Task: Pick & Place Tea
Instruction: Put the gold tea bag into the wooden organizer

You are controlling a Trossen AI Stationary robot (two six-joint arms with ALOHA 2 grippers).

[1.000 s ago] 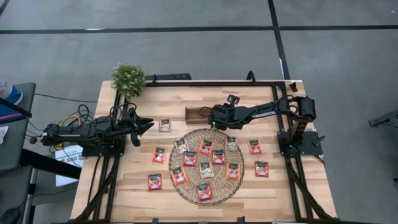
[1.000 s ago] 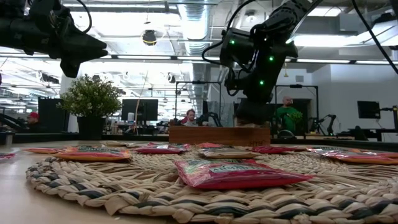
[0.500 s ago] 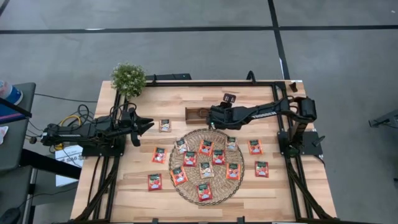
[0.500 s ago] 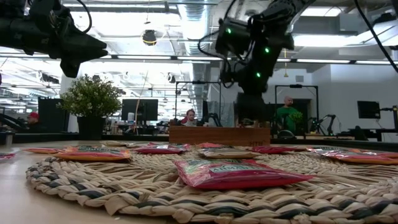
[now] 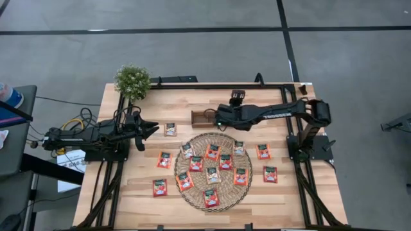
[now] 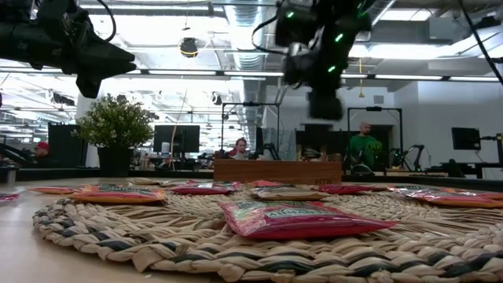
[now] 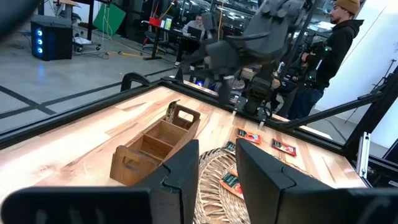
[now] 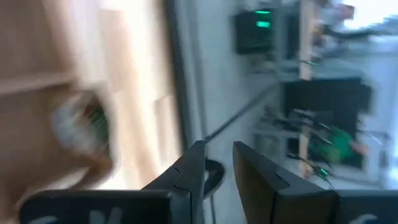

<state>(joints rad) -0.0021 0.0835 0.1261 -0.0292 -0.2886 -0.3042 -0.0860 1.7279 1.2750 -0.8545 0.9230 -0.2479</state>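
Observation:
Red-orange tea sachets [image 5: 212, 153] lie flat on the round woven mat [image 5: 192, 196], and several more lie on the bare wood around it, such as one [image 5: 170, 129] near my left gripper. One sachet [image 7: 171, 111] stands on edge inside the brown wooden tray [image 5: 199, 117]. My right gripper [image 5: 219, 119] hovers open above the tray, well clear of it in the low view [image 6: 324, 110]. My left gripper [image 5: 153, 129] hangs open above the table left of the mat, holding nothing.
A small potted plant [image 5: 133, 81] stands at the table's far left corner. The black frame rails [image 5: 282, 86] run along the table's edges. People [image 7: 336, 43] stand in the room beyond the table's right side. Bare wood shows between the tray and the far edge.
My right gripper has risen from just above the tray to well above it and has drifted slightly toward the far edge, its wrist turning on the way. The sachets, the tray and my left arm have stayed where they were.

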